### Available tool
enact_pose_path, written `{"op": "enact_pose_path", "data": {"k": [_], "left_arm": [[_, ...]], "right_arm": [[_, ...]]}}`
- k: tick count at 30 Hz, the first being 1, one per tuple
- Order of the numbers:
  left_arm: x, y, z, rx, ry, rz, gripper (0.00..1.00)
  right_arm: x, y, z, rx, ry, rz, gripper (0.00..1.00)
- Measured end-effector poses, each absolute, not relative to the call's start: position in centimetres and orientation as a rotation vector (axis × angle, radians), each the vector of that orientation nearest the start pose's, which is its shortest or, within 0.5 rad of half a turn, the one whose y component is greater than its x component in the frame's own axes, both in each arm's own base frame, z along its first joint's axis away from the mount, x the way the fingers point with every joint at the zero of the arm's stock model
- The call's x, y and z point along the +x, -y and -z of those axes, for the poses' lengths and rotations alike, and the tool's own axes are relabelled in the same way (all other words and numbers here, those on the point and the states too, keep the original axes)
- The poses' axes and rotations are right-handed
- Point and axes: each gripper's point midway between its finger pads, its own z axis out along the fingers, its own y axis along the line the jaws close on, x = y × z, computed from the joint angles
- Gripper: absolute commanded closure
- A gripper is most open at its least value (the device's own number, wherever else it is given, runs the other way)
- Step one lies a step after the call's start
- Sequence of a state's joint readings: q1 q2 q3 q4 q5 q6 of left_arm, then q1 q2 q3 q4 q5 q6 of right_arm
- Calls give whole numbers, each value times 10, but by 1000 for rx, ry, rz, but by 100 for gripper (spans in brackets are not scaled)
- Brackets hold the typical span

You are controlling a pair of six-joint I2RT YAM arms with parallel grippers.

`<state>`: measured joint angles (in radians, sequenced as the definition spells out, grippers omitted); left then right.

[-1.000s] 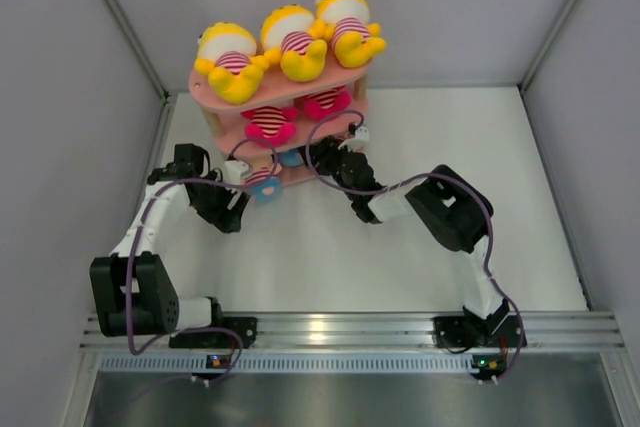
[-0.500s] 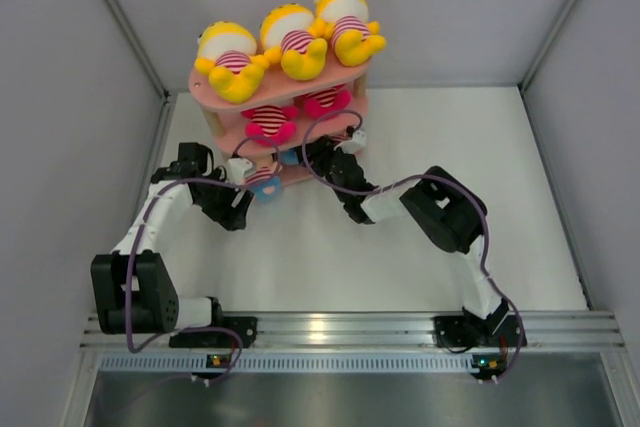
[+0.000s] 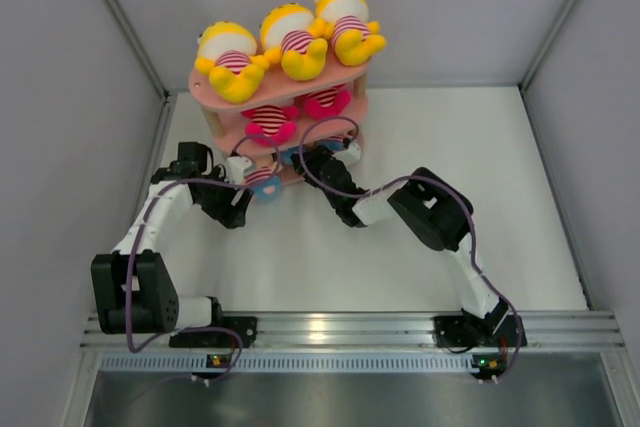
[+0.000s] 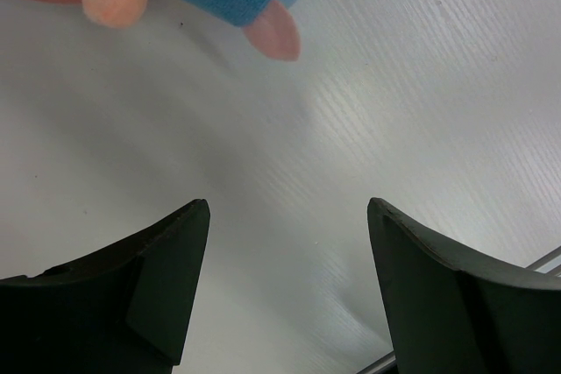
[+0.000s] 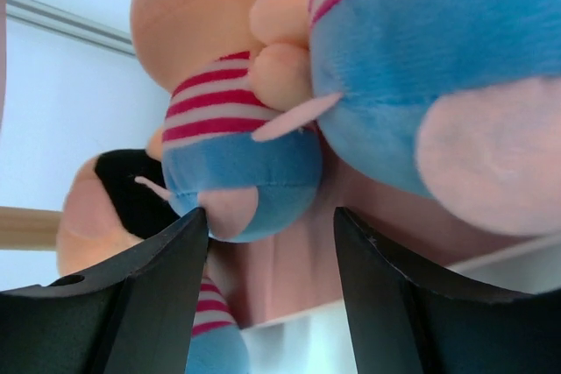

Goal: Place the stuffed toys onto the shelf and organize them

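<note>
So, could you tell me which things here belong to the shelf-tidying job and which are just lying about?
Job: yellow dolls on the top tier; striped dolls on the middle tier; blue-bottomed dolls lower down; pink shelf; left end effector and right end effector, both open.
Just there: white table; metal rail; enclosure walls.

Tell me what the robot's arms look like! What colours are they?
Both the left arm and the right arm are built from white tubes joined by chunky black blocks. A purple cable loops loosely along each one. Their jaws are plain black with curved inner edges, and no markings show on them.
</note>
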<state>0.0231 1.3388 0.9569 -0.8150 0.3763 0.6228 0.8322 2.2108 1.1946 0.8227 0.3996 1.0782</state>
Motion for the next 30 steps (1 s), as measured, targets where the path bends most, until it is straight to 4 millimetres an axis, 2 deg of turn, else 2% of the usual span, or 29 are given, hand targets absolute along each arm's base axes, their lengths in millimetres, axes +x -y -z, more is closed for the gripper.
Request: {"op": "enact_pose_path", "data": {"k": [4,10,19,22,25,30], "left_arm": [[268,36,-93,875,-2507,320,21],[267,35,-92,875,-2511,317,21],[268,34,-92,875,-2513,311,21],[268,34,-92,874,-2514,311,21],[268,34,-92,874,-2514,311,21],[268,34,-92,874,-2513,311,21]], "right_arm": [[431,-427,-85,560,-1786,-1046,40],[432,-427,-84,571,-1782,-1046,43],[436,-426,-83,575,-1747,-1050,83],[438,-425,-86,573,-1730,-1054,100],[439,-423,-87,573,-1719,-1053,100],[433,-412,-77,568,-1727,-1018,100]]}}
